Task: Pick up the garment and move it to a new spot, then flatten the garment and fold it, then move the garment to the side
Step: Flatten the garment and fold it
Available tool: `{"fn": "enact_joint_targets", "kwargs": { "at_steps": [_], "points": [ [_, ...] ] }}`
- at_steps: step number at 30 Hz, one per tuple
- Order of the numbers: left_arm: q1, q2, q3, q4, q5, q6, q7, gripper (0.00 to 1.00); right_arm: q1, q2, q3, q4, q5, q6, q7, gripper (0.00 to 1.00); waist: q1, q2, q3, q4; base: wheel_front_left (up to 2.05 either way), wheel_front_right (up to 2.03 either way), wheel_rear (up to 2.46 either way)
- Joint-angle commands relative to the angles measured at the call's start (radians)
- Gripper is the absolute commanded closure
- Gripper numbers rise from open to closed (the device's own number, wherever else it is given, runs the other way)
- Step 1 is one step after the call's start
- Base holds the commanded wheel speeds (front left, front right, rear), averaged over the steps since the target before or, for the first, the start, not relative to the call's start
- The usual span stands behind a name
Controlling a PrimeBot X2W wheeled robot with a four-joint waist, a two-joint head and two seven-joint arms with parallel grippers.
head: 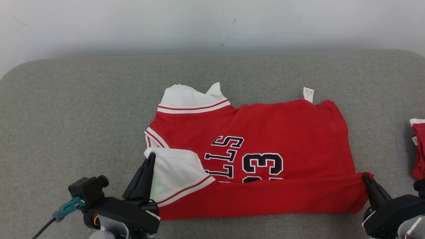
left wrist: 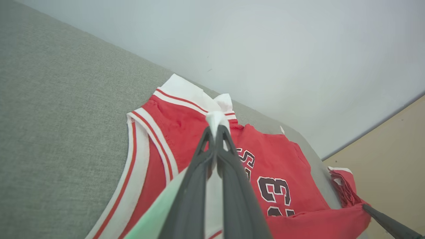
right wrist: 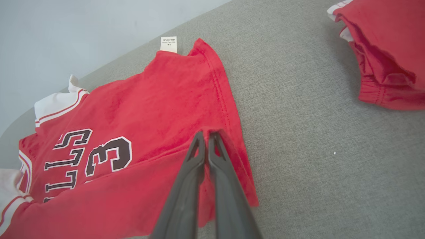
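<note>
Left wrist view, left gripper (left wrist: 216,130) pinching garment (left wrist: 186,132) sleeve, tan surface (left wrist: 391,146) beyond

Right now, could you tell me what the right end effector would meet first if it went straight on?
Probably the flat body of the red jersey, just past the fold that the right end effector pinches; depth is unclear.

The right gripper (right wrist: 206,138), jaws pressed together, pinches a folded edge of the red basketball jersey (right wrist: 149,99) spreading to its left over the grey fabric surface (right wrist: 315,159), a second red garment (right wrist: 388,49) lying well off to its upper right.
</note>
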Motion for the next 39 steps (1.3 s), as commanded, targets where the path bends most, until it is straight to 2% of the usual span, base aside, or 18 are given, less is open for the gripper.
{"fn": "enact_joint_targets", "kwargs": {
  "at_steps": [1, 8, 20, 21, 22, 23, 24, 32, 39],
  "points": [
    [-0.026, -0.004, -0.005, 0.014, 0.022, 0.001, -0.009, 1.0, -0.014, 0.0, -0.003, 0.007, -0.009, -0.002, -0.014, 1.0, -0.0002, -0.0001, 0.012, -0.003, 0.0, 0.0, 0.0],
    [-0.103, -0.022, 0.003, 0.108, 0.047, 0.022, -0.041, 1.0, -0.058, 0.0, -0.006, 0.062, -0.025, -0.002, -0.067, 1.0, -0.0002, -0.0001, 0.044, -0.007, 0.0, 0.0, 0.0],
    [-0.191, -0.048, -0.01, 0.236, 0.087, 0.025, -0.082, 1.0, -0.132, 0.0, 0.014, 0.176, -0.032, -0.002, -0.15, 1.0, -0.0002, -0.0001, 0.079, -0.014, 0.0, 0.0, 0.0],
    [-0.197, -0.049, -0.014, 0.245, 0.092, 0.023, -0.084, 0.79, -0.138, 0.0, 0.018, 0.184, -0.034, -0.002, -0.161, 1.0, -0.0002, -0.0001, 0.08, -0.015, 0.0, 0.0, 0.0],
    [-0.203, -0.05, -0.017, 0.252, 0.102, 0.022, -0.09, 0.53, -0.143, -0.001, 0.019, 0.194, -0.036, -0.002, -0.172, 0.74, -0.0002, -0.0001, 0.081, -0.015, 0.0, 0.0, 0.0],
    [-0.209, -0.051, -0.018, 0.259, 0.109, 0.021, -0.094, 0.0, -0.146, 0.0, 0.02, 0.202, -0.038, -0.002, -0.18, 0.49, -0.0002, -0.0001, 0.082, -0.016, 0.0, 0.0, 0.0],
    [-0.214, -0.052, -0.018, 0.265, 0.115, 0.02, -0.101, 0.0, -0.15, 0.0, 0.022, 0.21, -0.042, -0.002, -0.187, 0.0, -0.0002, -0.0001, 0.082, -0.016, 0.0, 0.0, 0.0],
    [-0.204, -0.043, 0.018, 0.234, 0.248, 0.036, -0.127, 0.0, -0.146, 0.0, 0.008, 0.222, -0.077, -0.002, -0.217, 0.0, -0.0002, -0.0001, 0.061, -0.016, 0.0, 0.0, 0.0],
    [-0.043, 0.035, -0.039, 0.198, 0.401, 0.131, -0.105, 0.0, -0.06, 0.0, -0.022, 0.127, -0.144, -0.002, -0.131, 0.0, -0.0002, -0.0001, 0.025, -0.02, 0.0, 0.0, 0.0]
  ]
}}
